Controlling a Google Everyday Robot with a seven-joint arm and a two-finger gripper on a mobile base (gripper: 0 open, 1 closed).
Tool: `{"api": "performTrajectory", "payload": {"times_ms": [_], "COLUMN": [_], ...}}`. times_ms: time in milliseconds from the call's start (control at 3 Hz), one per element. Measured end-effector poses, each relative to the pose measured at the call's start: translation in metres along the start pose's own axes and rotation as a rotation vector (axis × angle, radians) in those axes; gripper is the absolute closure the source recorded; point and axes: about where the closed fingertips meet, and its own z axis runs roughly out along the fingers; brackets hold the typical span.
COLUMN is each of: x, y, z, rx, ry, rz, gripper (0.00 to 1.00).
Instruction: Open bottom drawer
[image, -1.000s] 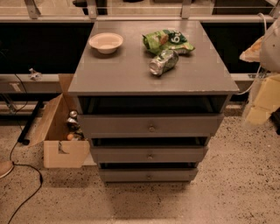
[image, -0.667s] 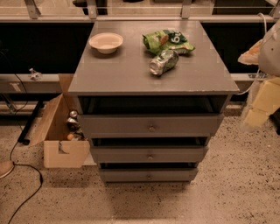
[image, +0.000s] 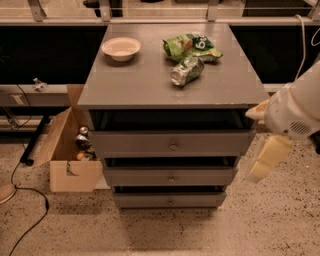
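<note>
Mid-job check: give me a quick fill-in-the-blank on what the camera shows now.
In the picture, the gripper hangs ____ of the cabinet, level with its drawers.
The bottom drawer bears one small round ____.
On the cabinet top, left of the can and green bag, sits a white ____.
Missing: right; knob; bowl.

Single view only, with no second one to share ground with. Set high and in front of the grey cabinet (image: 150, 85), facing its drawer fronts squarely and tilted well down. Near enough to fill the middle of the frame with the cabinet, yet far enough to take in the whole top, all three fronts down to the bottom drawer (image: 150, 201), and speckled floor (image: 240, 230) on both sides. Catches the gripper (image: 264, 137) close in at the right edge, beside the cabinet's right front corner.
</note>
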Motion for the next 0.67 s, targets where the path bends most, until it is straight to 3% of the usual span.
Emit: {"api": "performTrajectory", "payload": {"times_ms": [333, 667], "x": [0.0037, 0.0037], "y": [0.0137, 0.0137], "z": [0.0775, 0.0775], "rx": [-0.079, -0.079], "ry": [-0.085, -0.085], "rz": [0.034, 0.034], "gripper": [0.00, 0.00]}}
